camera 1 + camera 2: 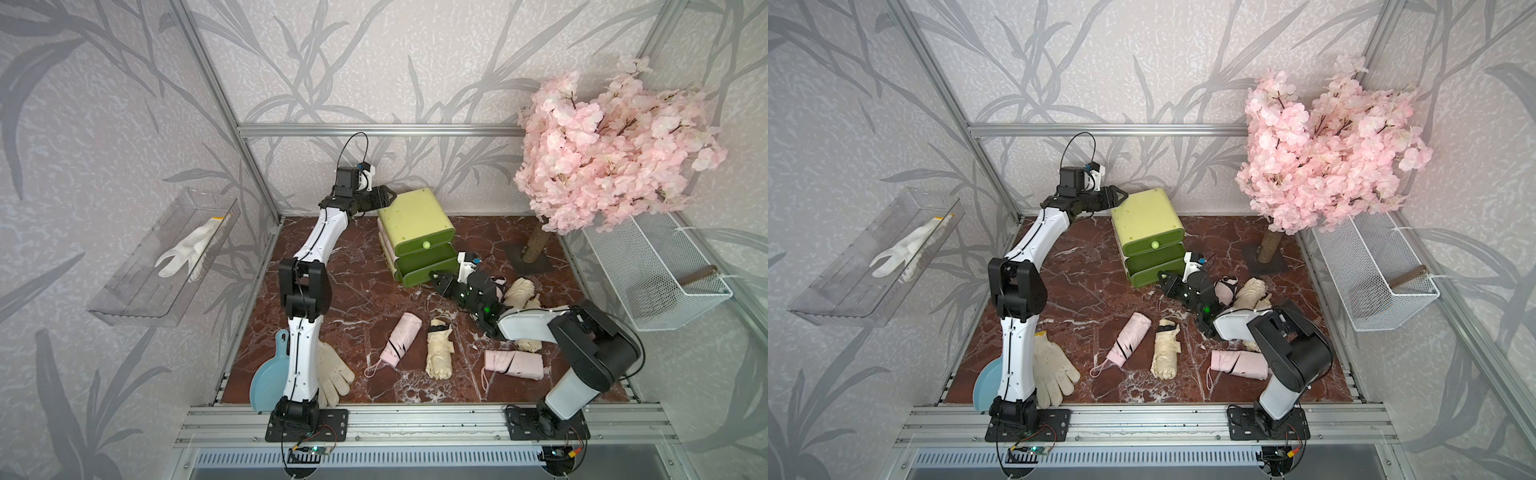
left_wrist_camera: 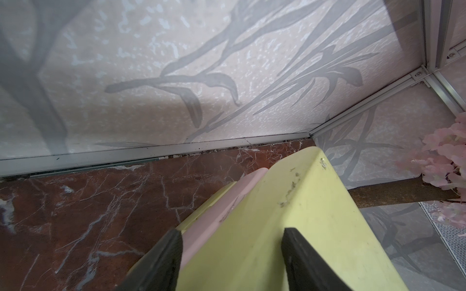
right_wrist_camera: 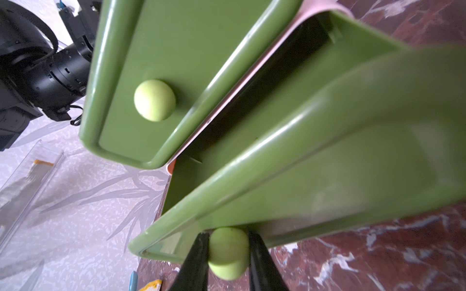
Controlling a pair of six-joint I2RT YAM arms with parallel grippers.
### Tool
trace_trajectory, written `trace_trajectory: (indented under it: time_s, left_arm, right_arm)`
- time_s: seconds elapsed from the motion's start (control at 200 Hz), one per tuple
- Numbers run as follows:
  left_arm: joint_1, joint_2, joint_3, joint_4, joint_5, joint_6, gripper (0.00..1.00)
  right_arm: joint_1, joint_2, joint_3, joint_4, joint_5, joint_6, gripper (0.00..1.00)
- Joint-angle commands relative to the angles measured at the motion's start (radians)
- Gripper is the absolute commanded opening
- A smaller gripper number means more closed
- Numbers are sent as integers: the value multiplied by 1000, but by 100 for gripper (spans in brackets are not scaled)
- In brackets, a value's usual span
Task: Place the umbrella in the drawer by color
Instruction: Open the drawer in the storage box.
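so the right pincer [image 3: 228,236] is clamped on the round pale-green knob [image 3: 228,254] of a lower dark-green plastic drawer [image 3: 302,176], cracked open; it slides out of the pale lime-yellow plastic chest [image 1: 411,216] toward that arm, so pull that way; left pincer [image 2: 232,231], jaws apart, straddles the chest's top rear edge; folded pink fabric umbrella [image 1: 513,365] lies on the red-brown marble bench [image 1: 353,291], nearest the right arm

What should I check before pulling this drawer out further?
1. Right gripper shut on knob: ok.
2. Left gripper steadying chest: jaws open at its top back corner; contact cannot tell.
3. Drawer open enough for an umbrella: not ok, only partly out.
4. Drawer empty: cannot tell, inside dark.
5. Pull path: probably ok; cream umbrella ahead lies apart from the drawer front.
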Motion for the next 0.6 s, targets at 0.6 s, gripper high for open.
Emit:
trace_trajectory:
  time_s: [0.6]
  left_arm:
    - [-30,67,27,-160,10,11,68]
  right_arm:
    - [14,-20,-56,-43,-10,-65,17]
